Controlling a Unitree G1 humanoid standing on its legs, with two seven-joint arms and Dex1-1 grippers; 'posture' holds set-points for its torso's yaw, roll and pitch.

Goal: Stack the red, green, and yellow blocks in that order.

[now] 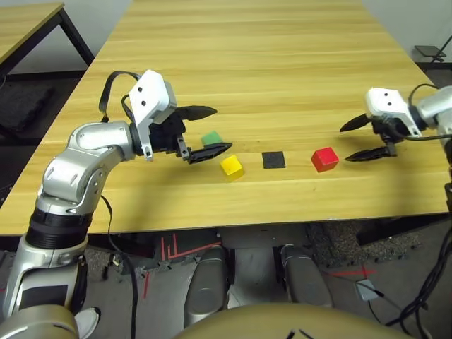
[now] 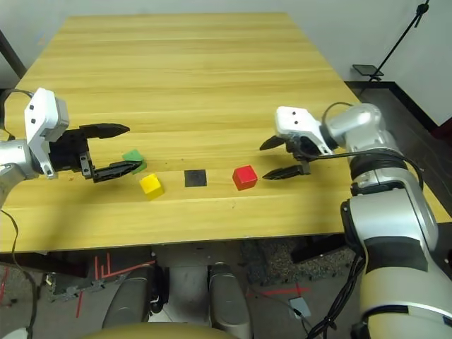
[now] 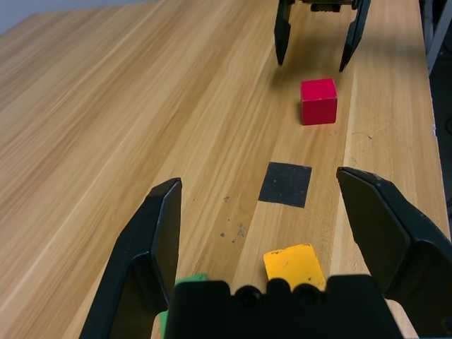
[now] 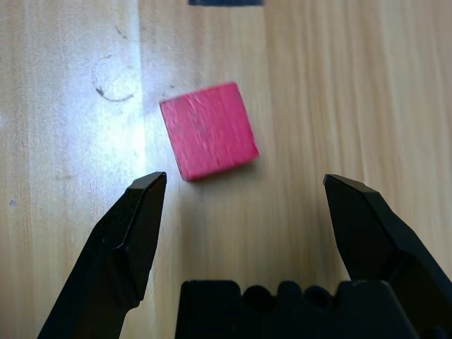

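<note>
The red block [image 1: 325, 159] lies on the wooden table right of a flat black square patch [image 1: 273, 160]. My right gripper [image 1: 360, 140] stands open just to its right, the block a short way ahead of its fingertips [image 4: 152, 187]. The yellow block [image 1: 232, 167] sits left of the patch. Behind and left of it is the green block [image 1: 211, 138], partly hidden by my left gripper [image 1: 210, 130], which hangs open over it with nothing held. In the left wrist view the yellow block [image 3: 293, 264] and a sliver of the green block [image 3: 192, 281] lie between the fingers.
The three blocks and the patch form a row near the table's front edge [image 1: 233, 224]. Broad bare wood [image 1: 261, 63] stretches behind them. A second table [image 1: 28, 21] stands at the far left, and the floor below holds cables and red tape marks.
</note>
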